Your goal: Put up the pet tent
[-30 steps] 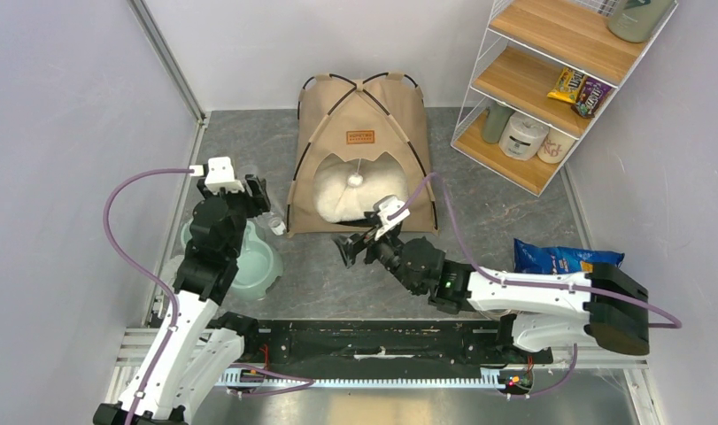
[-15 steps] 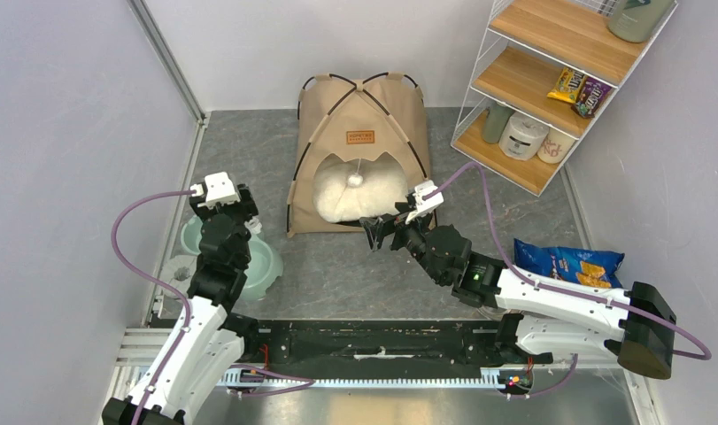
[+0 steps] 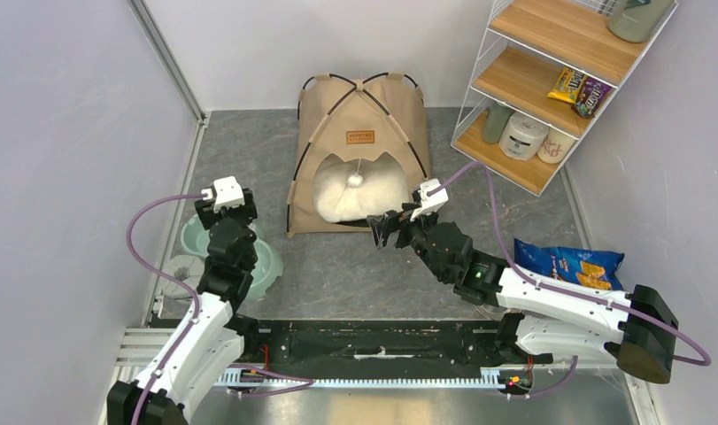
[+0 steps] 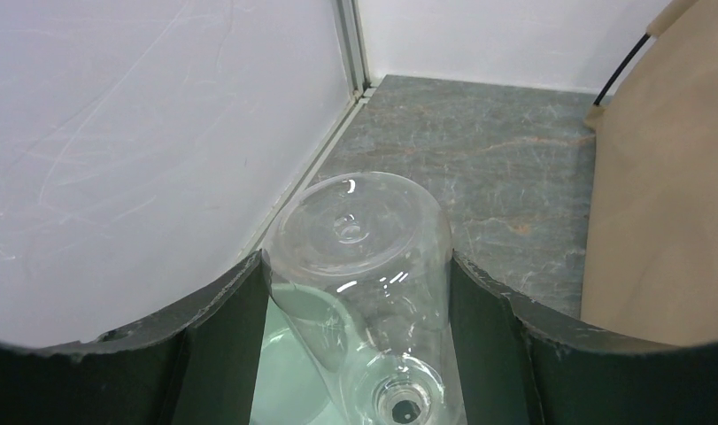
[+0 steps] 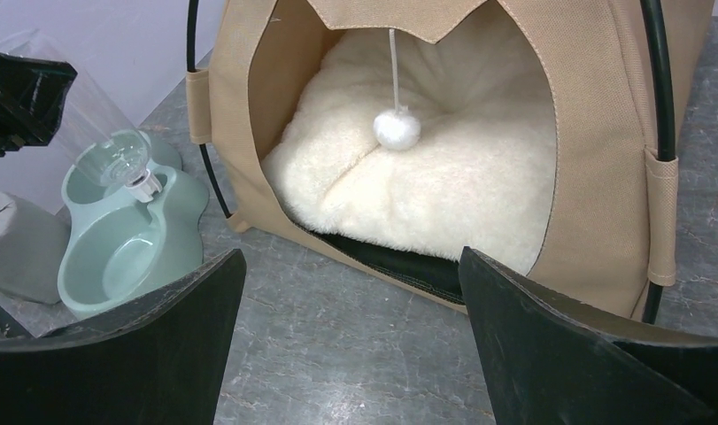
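right jaws nearer pet tent (image 3: 359, 111), wide apart, empty

Left tool (image 4: 359, 266) spread wide, pointing forward — right tool (image 5: 351, 257) likewise, angled left.

I count one tan pet tent (image 3: 359, 119), one cream pillow (image 5: 443, 181), one hanging pom-pom (image 5: 397, 129), one mint feeder bowl (image 5: 182, 208), one clear bottle (image 4: 364, 248), one blue snack bag (image 3: 563, 259), two candy packs (image 3: 566, 84).

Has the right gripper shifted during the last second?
Yes. The right gripper moved right and up-frame, toward the front right corner of the pet tent.
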`<state>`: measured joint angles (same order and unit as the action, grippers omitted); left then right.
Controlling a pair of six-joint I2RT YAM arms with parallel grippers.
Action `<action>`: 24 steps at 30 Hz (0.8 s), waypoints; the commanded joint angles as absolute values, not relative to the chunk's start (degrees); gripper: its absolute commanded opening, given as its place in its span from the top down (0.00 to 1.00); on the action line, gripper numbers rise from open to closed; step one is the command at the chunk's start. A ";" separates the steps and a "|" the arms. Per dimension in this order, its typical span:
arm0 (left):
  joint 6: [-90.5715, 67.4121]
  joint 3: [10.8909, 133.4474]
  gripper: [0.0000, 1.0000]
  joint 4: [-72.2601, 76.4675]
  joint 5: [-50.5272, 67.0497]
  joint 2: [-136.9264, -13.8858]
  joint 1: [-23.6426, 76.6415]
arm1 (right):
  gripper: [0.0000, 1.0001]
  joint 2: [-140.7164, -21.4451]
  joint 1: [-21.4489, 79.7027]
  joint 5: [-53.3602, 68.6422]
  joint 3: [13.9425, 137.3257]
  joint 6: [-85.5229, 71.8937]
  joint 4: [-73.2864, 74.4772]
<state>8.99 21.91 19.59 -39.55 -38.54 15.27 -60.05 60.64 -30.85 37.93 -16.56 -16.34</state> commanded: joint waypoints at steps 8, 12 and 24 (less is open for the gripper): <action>14.98 14.86 0.64 35.25 -40.98 -39.29 16.26 | 0.03 -60.64 59.34 -29.72 39.28 -18.17 -16.88; 15.57 13.08 0.64 37.67 -40.33 -38.88 16.26 | 0.03 -61.08 59.15 -29.62 39.48 -18.35 -16.94; 17.05 12.04 0.64 40.36 -42.55 -40.44 16.35 | 0.03 -62.03 58.60 -29.00 39.90 -18.81 -16.83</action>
